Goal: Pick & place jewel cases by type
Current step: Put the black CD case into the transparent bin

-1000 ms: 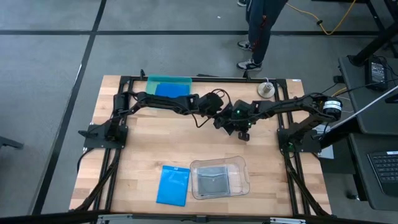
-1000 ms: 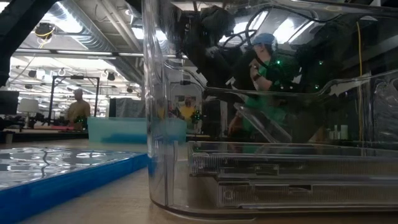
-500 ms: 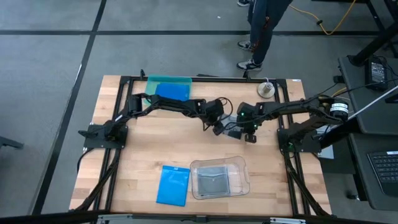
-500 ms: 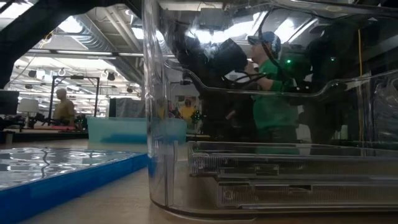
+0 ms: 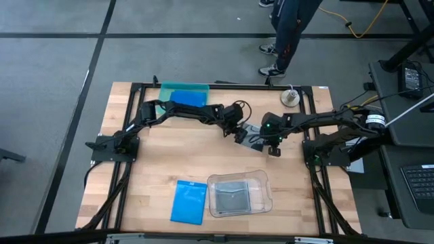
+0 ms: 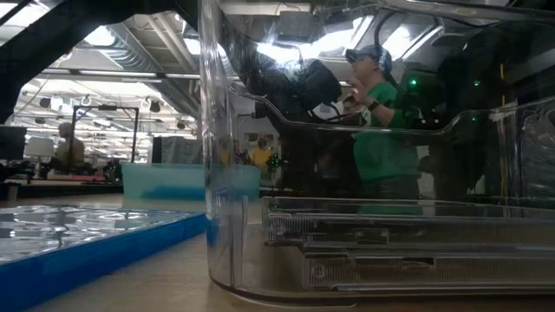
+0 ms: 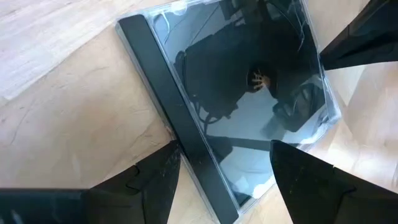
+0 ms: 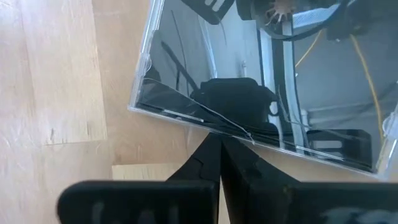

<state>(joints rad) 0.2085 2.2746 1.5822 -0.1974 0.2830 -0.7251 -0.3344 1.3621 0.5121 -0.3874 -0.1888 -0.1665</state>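
Observation:
A clear square jewel case [image 5: 252, 134] with a dark spine [image 7: 180, 143] lies flat on the wood at mid table. My left gripper [image 5: 239, 133] is open and slants down over it. Its fingers [image 7: 155, 180] stand on either side of the spine's near end, and I see no contact. My right gripper [image 5: 272, 145] is shut, with its tip [image 8: 219, 140] at the case's [image 8: 261, 81] opposite edge. A blue jewel case [image 5: 188, 201] lies flat near the front. A grey one [image 5: 234, 198] lies in the clear tray [image 5: 266, 184]. Another blue one [image 5: 187, 99] lies in the teal tray [image 5: 169, 88]. My right gripper's shut fingertips stand at the clear case's edge [image 8: 205, 127], coming steeply from above on the table's right side. I cannot tell whether they touch that edge. The case lies flat on the table.
The clear tray's wall [image 6: 217, 173] and the blue case [image 6: 87, 247] fill the low view's foreground. A white round object [image 5: 291, 98] sits at the far right corner. A person [image 5: 288, 34] stands beyond the far edge. Bare wood lies at the left and the front left.
My left gripper has come down over the clear case and rolled about its own line, staying open. My right gripper has drawn back a little toward the table's right edge, still shut.

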